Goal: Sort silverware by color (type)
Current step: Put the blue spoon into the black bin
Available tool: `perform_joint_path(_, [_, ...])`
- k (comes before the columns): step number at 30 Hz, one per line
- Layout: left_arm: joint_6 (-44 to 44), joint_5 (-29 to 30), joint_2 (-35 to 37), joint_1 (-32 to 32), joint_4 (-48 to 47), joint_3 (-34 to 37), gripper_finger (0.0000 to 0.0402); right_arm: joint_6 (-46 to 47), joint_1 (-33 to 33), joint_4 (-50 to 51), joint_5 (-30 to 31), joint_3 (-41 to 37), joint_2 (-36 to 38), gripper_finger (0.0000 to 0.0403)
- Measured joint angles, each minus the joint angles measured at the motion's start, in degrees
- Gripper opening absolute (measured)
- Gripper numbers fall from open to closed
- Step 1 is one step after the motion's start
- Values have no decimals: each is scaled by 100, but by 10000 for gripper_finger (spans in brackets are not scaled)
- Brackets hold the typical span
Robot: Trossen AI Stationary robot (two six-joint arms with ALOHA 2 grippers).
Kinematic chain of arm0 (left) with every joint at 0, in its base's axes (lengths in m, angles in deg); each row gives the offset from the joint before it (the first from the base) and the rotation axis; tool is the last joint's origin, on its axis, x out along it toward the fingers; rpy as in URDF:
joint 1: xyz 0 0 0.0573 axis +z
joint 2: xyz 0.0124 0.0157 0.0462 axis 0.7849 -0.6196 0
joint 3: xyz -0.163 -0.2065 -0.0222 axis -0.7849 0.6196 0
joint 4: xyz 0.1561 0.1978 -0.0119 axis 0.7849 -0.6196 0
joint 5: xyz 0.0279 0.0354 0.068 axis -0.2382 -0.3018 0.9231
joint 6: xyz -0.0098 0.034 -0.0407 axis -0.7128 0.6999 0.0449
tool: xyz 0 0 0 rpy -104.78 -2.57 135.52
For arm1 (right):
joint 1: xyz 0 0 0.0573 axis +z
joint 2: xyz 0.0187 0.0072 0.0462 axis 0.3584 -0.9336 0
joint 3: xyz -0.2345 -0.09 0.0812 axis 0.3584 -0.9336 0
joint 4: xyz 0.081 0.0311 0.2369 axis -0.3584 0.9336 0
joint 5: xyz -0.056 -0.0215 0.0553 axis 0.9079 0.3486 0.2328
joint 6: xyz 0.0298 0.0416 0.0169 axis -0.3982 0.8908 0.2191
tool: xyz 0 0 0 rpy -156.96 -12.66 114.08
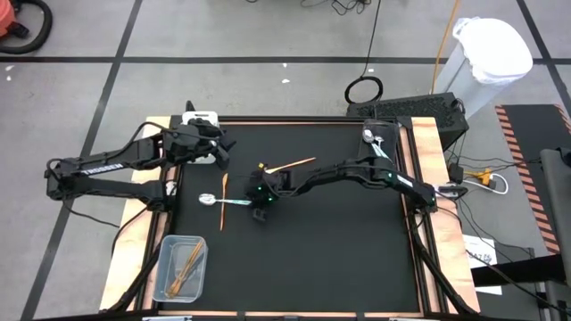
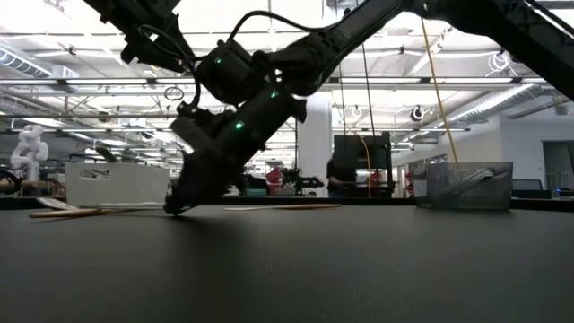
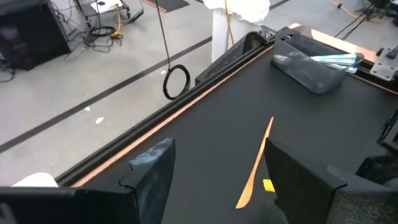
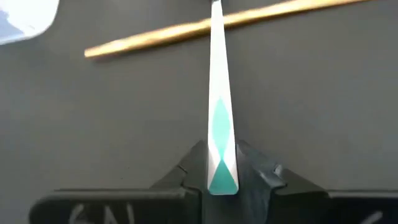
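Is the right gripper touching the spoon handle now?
Touching. In the right wrist view, the right gripper has both fingers pressed against the sides of the spoon handle, with no gap.

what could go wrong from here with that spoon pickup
The right gripper pinches only the very tip of the spoon handle, so the spoon could pivot or slip out when lifted.

An orange utensil lies across the spoon's far part; lifting or dragging may knock it along the mat.

The left gripper waits open near the white block, close enough that a wide swing might clip it.
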Motion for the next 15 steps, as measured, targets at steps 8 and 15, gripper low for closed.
perform_joint_path(8, [-116, 81, -2, -35, -112, 0, 248, -199, -355, 1482, 19, -26, 1038, 50])
perform_joint_path(15, [-263, 105, -2, -33, -321, 0, 248, -468, -942, 4130, 154, -19, 2190, 50])
